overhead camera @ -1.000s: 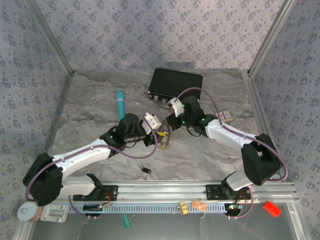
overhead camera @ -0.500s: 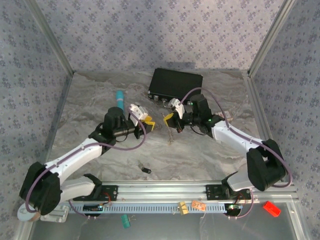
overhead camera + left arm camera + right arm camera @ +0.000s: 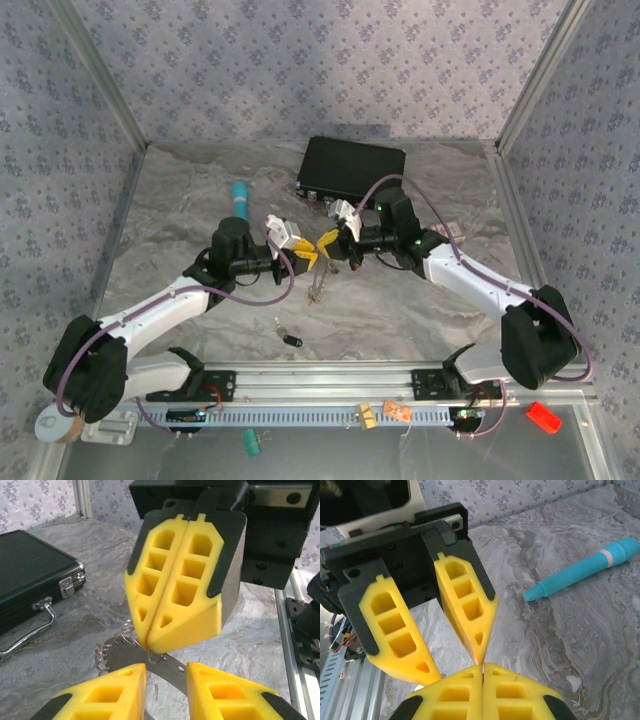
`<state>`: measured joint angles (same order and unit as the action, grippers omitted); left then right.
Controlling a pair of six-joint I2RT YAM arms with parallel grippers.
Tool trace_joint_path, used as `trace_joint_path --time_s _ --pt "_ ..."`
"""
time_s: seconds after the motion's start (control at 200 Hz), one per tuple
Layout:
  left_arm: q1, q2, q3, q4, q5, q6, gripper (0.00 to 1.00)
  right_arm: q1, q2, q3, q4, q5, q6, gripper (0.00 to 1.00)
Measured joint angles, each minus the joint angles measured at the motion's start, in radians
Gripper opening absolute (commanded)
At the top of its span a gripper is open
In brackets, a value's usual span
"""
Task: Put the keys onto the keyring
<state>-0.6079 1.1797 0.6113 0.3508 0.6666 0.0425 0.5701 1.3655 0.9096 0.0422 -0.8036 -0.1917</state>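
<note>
Two grippers meet mid-table; right gripper (image 3: 150,645) clenched, pinching one grey beaded keyring (image 3: 117,652) hanging at its tips; left gripper (image 3: 165,690) fingers parted either side of it; one black key (image 3: 292,341) loose on table (image 3: 400,310); one pen (image 3: 240,205); one case (image 3: 350,168)

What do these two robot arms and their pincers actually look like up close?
The left arm and right arm have white shells with black joints; a purple cable loops along each. The left gripper and right gripper each end in two yellow wedge-shaped fingers with cut-out windows, backed by black plastic.
</note>
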Motion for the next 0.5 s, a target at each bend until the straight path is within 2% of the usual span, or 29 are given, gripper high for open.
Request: trace_joint_path --time_s 0.29,0.5 --pt "-0.004 -0.004 -0.044 0.019 0.029 0.032 0.25 0.016 -0.018 0.006 -0.011 -0.028 -0.012 0.00" --pt "-0.006 -0.067 -0.100 0.055 0.028 0.061 0.25 0.018 -0.040 0.009 -0.041 -0.041 -0.055 0.00"
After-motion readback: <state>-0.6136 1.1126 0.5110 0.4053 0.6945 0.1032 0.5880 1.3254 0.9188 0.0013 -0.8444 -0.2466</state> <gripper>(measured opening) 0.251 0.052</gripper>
